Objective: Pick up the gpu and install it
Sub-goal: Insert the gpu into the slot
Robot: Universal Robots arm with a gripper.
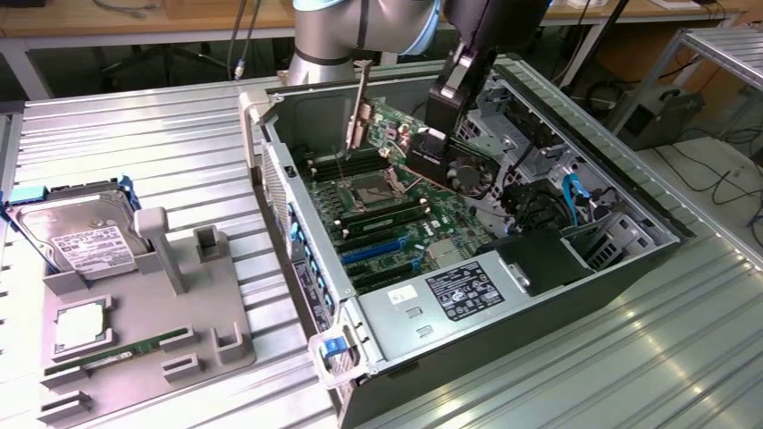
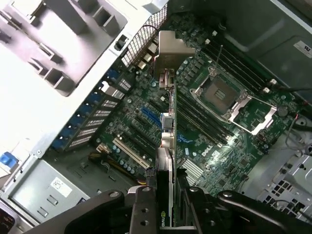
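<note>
Fingers (image 2: 145, 210) of the black gripper (image 2: 168, 207) clamp from both sides on the middle of the gpu (image 1: 388, 134), a slim green-and-dark expansion card with a black round fan and a silvery metal bracket (image 1: 357, 114). The card hangs raised over the green motherboard (image 1: 394, 219) inside the open black computer case (image 1: 537, 357). Its bracket end is toward the case's far corner at the exterior view's left. The wrist slants down from the grey arm (image 1: 328, 36), which stands beyond the case's far edge.
</note>
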